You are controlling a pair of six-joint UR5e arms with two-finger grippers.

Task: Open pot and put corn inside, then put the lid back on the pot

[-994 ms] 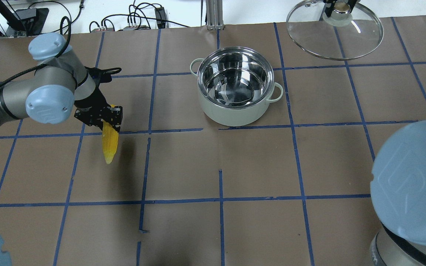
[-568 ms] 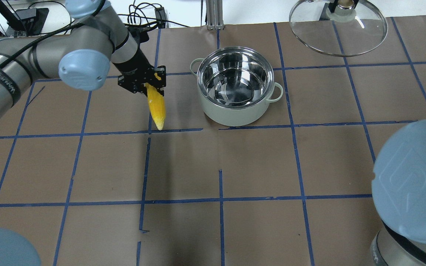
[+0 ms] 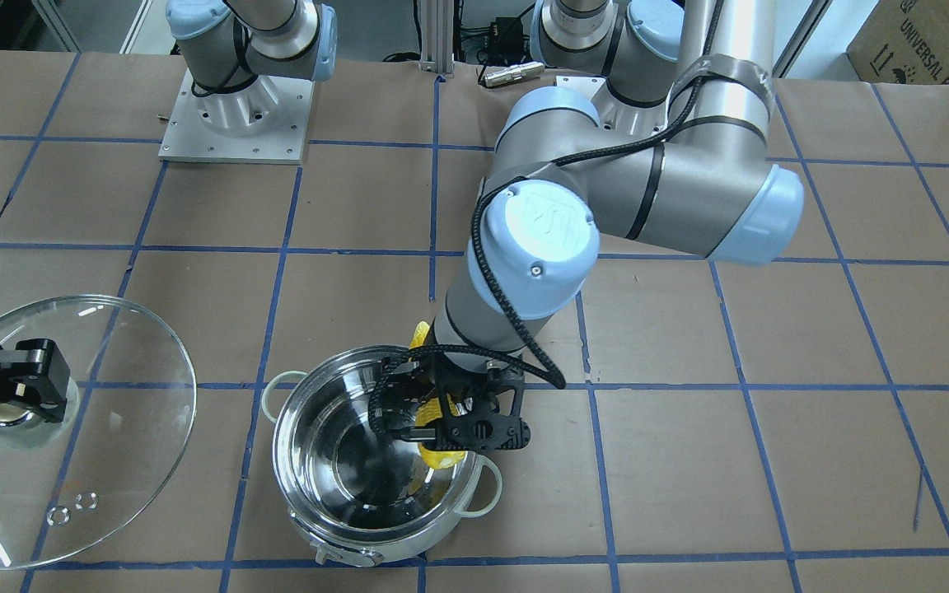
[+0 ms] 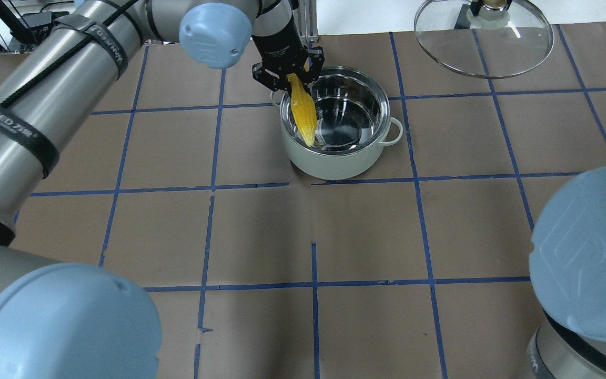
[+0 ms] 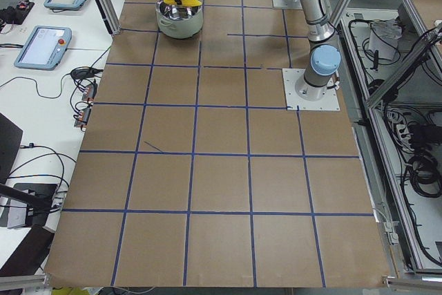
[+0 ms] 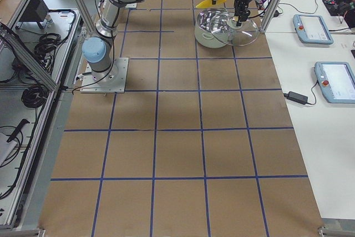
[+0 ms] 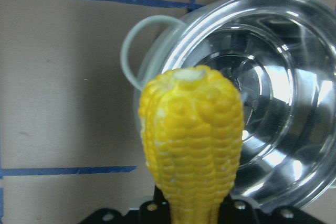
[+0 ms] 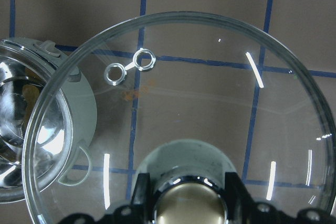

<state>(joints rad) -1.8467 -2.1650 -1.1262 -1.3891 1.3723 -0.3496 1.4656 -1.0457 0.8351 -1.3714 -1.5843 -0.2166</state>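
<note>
The steel pot [image 4: 329, 164] stands open at the far middle of the table. My left gripper [image 4: 288, 73] is shut on the narrow end of the yellow corn [image 4: 304, 113] and holds it above the pot's left rim, thick end slanting down into the opening. In the left wrist view the corn [image 7: 191, 145] points at the pot [image 7: 283, 77]. My right gripper [image 3: 7, 403] is shut on the knob of the glass lid [image 3: 112, 412] and holds it in the air to the pot's right. The lid [image 8: 210, 93] fills the right wrist view.
Brown paper with blue tape lines [image 4: 313, 284] covers the table. Cables and an aluminium post [image 4: 303, 21] lie beyond the far edge behind the pot. My right arm's elbow [image 4: 587, 252] fills the near right corner.
My left gripper has carried the corn from the table's left side rightward and farther away, to over the pot's left rim. The lid in my right gripper has drifted slightly right.
</note>
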